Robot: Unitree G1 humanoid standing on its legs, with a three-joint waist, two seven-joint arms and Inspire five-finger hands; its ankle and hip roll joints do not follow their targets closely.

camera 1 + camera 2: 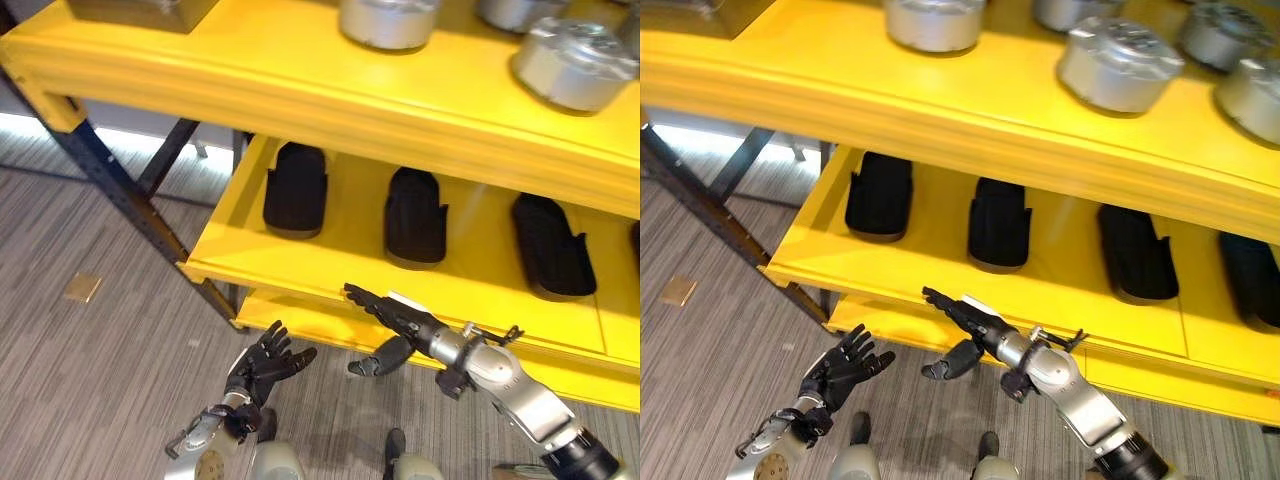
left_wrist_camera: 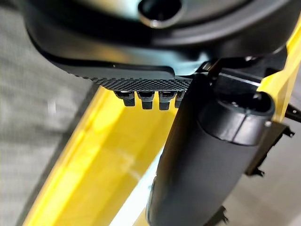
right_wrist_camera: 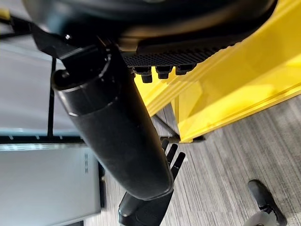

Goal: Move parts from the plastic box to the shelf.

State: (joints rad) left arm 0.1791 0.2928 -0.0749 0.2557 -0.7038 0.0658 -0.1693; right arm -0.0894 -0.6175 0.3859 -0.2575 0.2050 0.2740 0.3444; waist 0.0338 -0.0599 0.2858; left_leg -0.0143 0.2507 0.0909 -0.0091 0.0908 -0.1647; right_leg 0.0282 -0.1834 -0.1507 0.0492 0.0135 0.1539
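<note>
Yellow shelf (image 1: pixel 330 300) spans the frame; I can read no writing anywhere. Black parts (image 1: pixel 296 188) lie in a row on its middle tier, silver round parts (image 1: pixel 575 62) on the top tier. My right hand (image 1: pixel 395 315), fingers straight and holding nothing, reaches the tier's front edge. My left hand (image 1: pixel 265 368) hangs spread over grey floor (image 1: pixel 90 380) at lower left.

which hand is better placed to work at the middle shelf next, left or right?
Right, probably. The right hand is open, fingers stretched at the front lip of the middle shelf, below the black parts. The left hand hangs open lower, over the floor.
</note>
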